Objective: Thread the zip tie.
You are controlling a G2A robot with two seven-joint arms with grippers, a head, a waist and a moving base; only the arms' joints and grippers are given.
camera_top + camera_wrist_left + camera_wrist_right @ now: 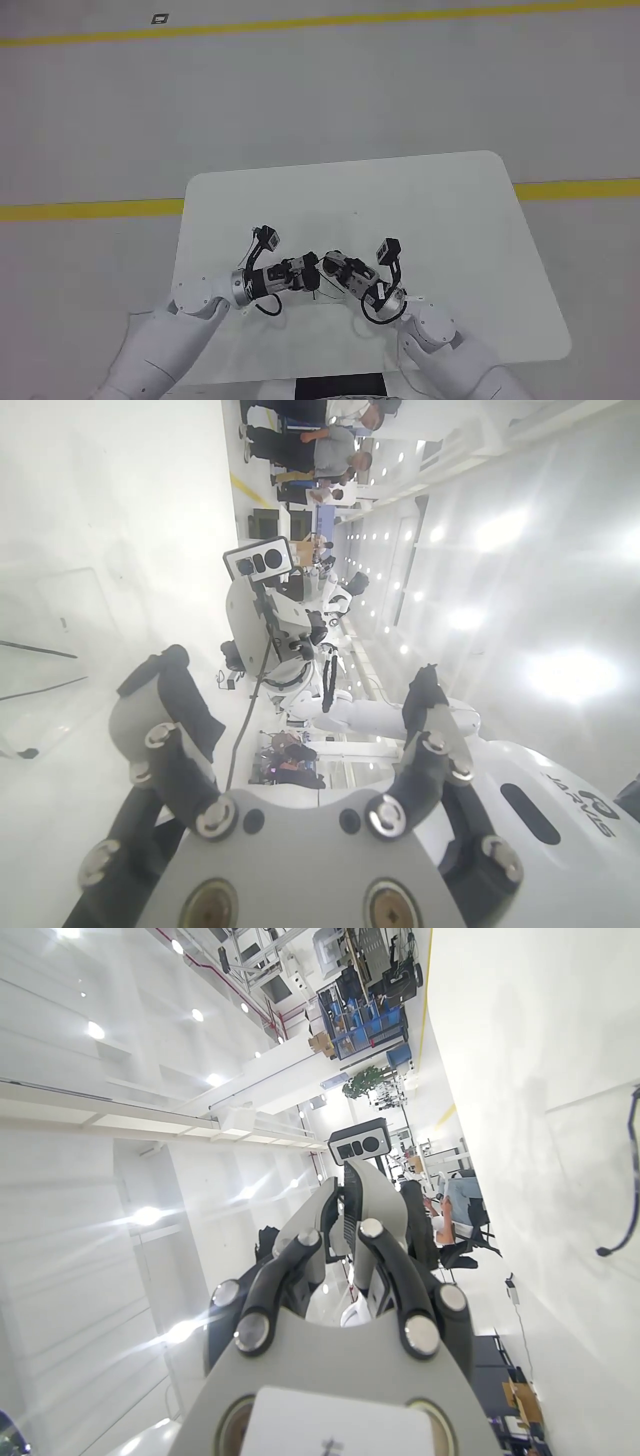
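Two grippers over the table (450,200): left gripper (297,670) spread apart, right gripper (347,1188) pressed together. Apparent zip tie (603,1252), judged light, springy, slippery; best pinched near head.

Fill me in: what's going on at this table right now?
Both arms meet over the white rounded table. The left gripper is open and empty. The right gripper is shut; whether it pinches anything cannot be told. A thin black zip tie lies on the table apart from it, its head end free.
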